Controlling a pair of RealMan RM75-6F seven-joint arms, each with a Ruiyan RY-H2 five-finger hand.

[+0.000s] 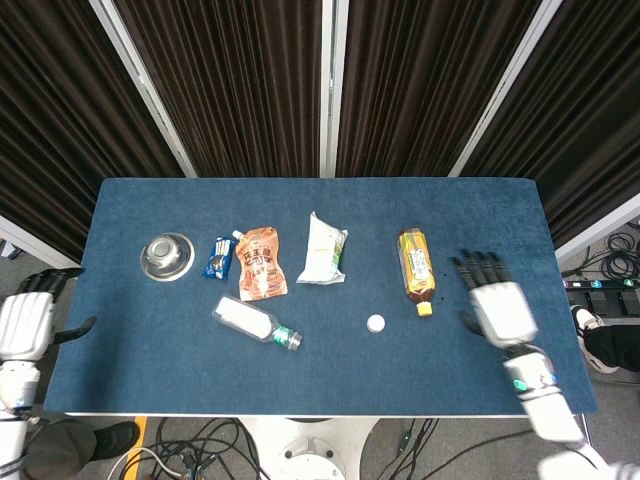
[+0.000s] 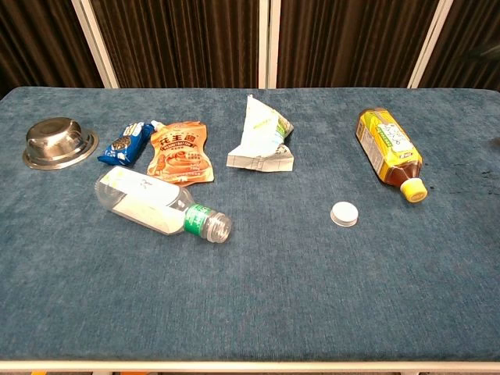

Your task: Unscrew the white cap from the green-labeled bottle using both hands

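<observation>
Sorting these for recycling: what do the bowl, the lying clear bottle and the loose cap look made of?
Bowl: likely steel, shiny with reflections. Clear bottle: probably thin plastic, see-through with a green label. Cap: seemingly white plastic, matte.

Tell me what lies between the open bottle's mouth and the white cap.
Nothing: only bare blue table separates the bottle mouth from the cap. The chest view shows it plainly, and the head view agrees.

table [image 2: 258,305]: matt blue cloth, finely napped
bowl [image 2: 59,142]: shiny bare metal
bottle [image 2: 162,205]: clear glossy plastic, green label
cap [image 2: 344,214]: smooth white plastic
pouch [image 2: 181,151]: glossy orange foil
hands [image 1: 496,306]: smooth silvery shell, black fingers
</observation>
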